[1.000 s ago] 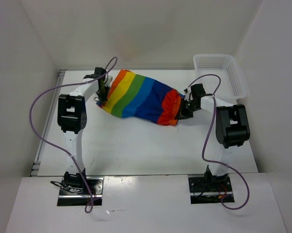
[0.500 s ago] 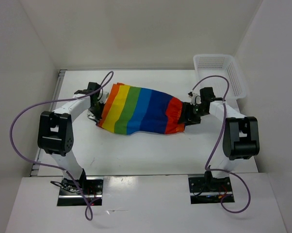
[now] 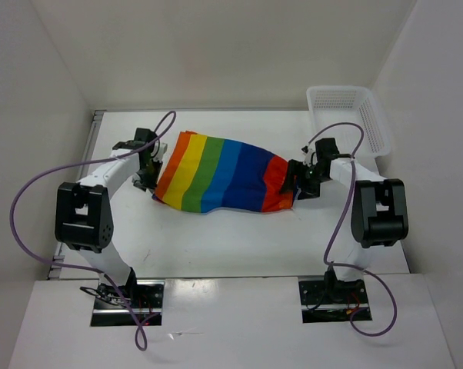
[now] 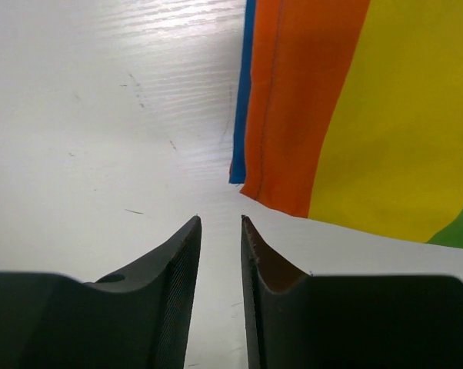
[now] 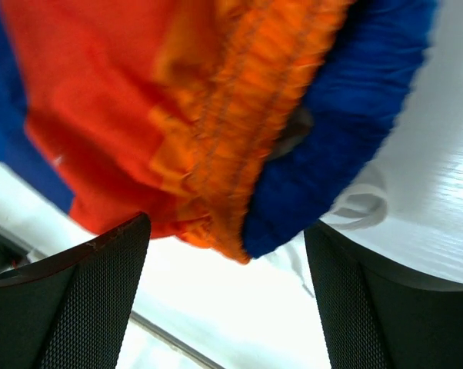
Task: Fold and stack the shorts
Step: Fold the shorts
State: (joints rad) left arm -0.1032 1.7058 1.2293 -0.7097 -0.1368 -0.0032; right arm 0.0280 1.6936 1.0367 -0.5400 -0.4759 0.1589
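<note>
Lying spread flat on the surface [image 3: 216, 238] between the arms, the shorts [image 3: 220, 174] look folded only in half, so more folding and stacking seem still to do. The left hand [image 4: 220, 219] is released and empty, fingers narrowly apart beside the orange hem [image 4: 274, 154]; its wrist view and the top view show this. The right hand [image 5: 225, 223] gapes wide around the gathered waistband [image 5: 239, 131], gripping nothing.

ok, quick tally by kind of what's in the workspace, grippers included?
shorts: 1
basket: 1
grippers: 2 (left gripper, right gripper)
total: 4
</note>
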